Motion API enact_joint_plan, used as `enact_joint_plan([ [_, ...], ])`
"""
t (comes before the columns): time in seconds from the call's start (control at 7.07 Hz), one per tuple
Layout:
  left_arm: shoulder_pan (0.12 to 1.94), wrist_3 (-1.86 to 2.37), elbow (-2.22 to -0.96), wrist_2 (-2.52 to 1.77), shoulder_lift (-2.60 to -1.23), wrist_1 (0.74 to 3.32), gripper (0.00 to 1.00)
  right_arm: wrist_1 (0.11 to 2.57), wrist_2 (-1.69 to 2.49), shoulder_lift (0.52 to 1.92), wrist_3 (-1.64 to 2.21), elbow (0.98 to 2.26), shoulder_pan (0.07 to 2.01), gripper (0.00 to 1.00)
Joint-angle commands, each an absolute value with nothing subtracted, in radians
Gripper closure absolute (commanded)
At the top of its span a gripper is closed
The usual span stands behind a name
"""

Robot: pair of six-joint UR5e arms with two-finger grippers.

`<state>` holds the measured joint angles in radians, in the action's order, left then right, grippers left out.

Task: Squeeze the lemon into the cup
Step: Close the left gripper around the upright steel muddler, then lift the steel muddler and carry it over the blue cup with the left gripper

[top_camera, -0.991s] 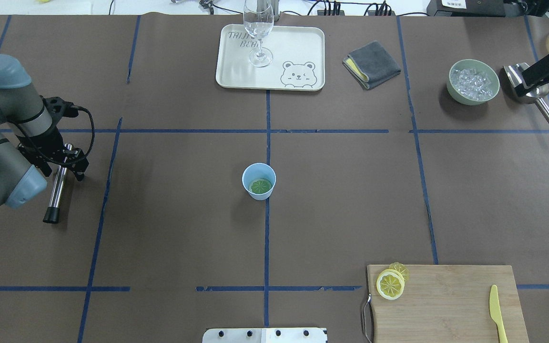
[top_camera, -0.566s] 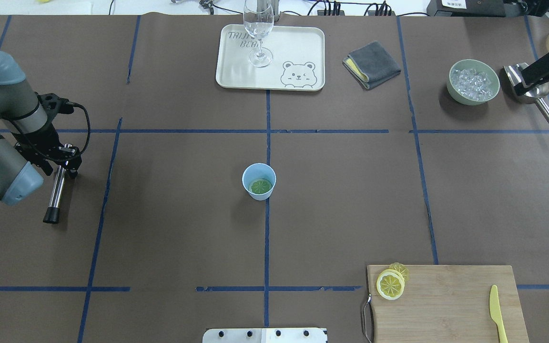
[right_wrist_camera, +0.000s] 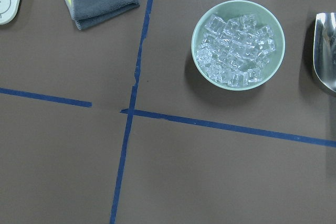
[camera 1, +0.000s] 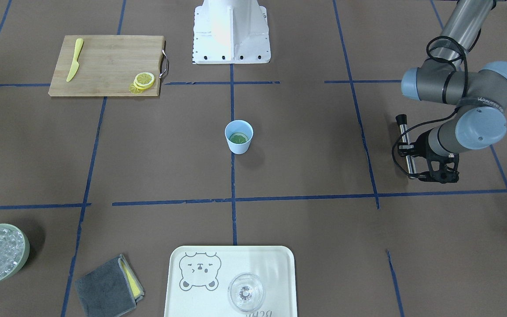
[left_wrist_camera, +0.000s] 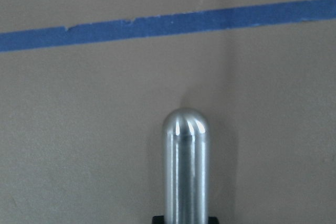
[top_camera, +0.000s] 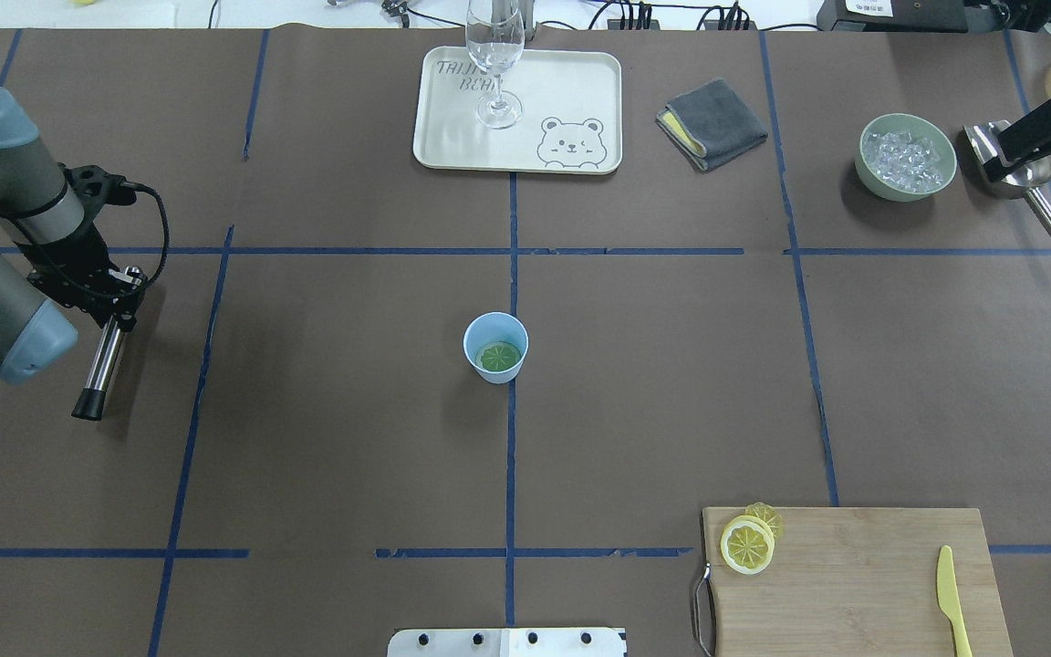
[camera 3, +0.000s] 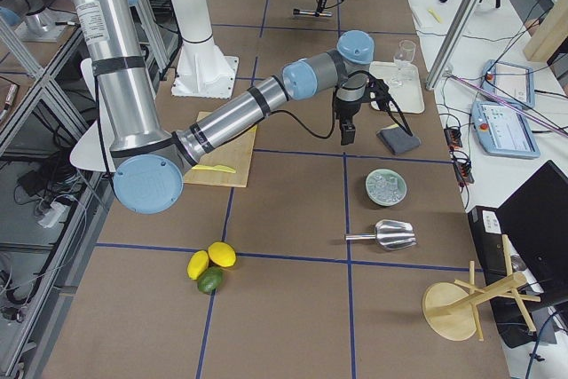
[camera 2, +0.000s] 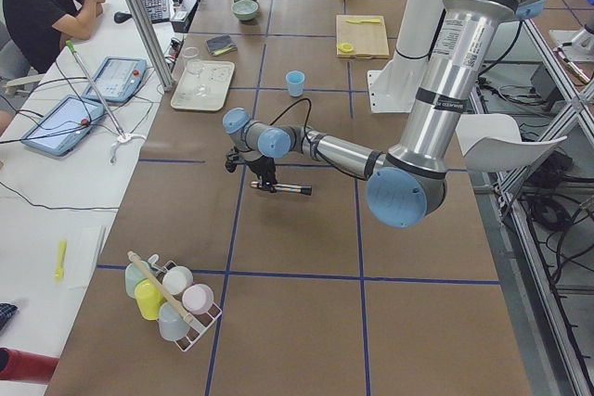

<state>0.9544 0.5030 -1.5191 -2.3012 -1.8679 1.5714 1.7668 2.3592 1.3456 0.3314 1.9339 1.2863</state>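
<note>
Left hand (top_camera: 121, 306) moved rod (top_camera: 98, 370) across taped table (top_camera: 352, 438)

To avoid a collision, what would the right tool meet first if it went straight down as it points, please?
The right tool would likely meet only the brown paper-covered table, near the blue tape cross; depth is unclear.

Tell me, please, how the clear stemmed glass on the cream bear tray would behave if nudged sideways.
The clear stemmed glass probably tips easily: a tall bowl sits on a thin stem and small foot. It looks fragile, being thin and transparent. On the smooth cream tray it may slide before tipping.
</note>
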Motion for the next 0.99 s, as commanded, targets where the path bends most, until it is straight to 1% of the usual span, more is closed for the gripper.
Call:
enact_joint_plan([
  [0.0,1.001,0.502,-1.715,-2.287,-1.847,1.519,1.00,1.769,2.359,1.356,0.331,1.937,1.289,0.00],
  [0.14,1.017,0.503,-1.830,-2.248,-1.856,1.511,1.00,1.769,2.359,1.368,0.331,1.934,1.299,0.00],
  [0.28,1.016,0.509,-1.942,-2.089,-1.864,1.511,1.00,1.769,2.359,1.388,0.330,1.931,1.313,0.00],
  [0.57,1.002,0.546,-2.031,-1.958,-1.936,1.517,1.00,1.769,2.358,1.431,0.316,1.928,1.344,0.00],
  [0.71,0.936,0.589,-2.060,-1.875,-1.969,1.522,1.00,1.769,2.358,1.452,0.305,1.928,1.357,0.00],
  [0.85,0.845,0.688,-2.069,-1.770,-1.991,1.589,1.00,1.767,2.356,1.489,0.246,1.928,1.391,0.00],
])
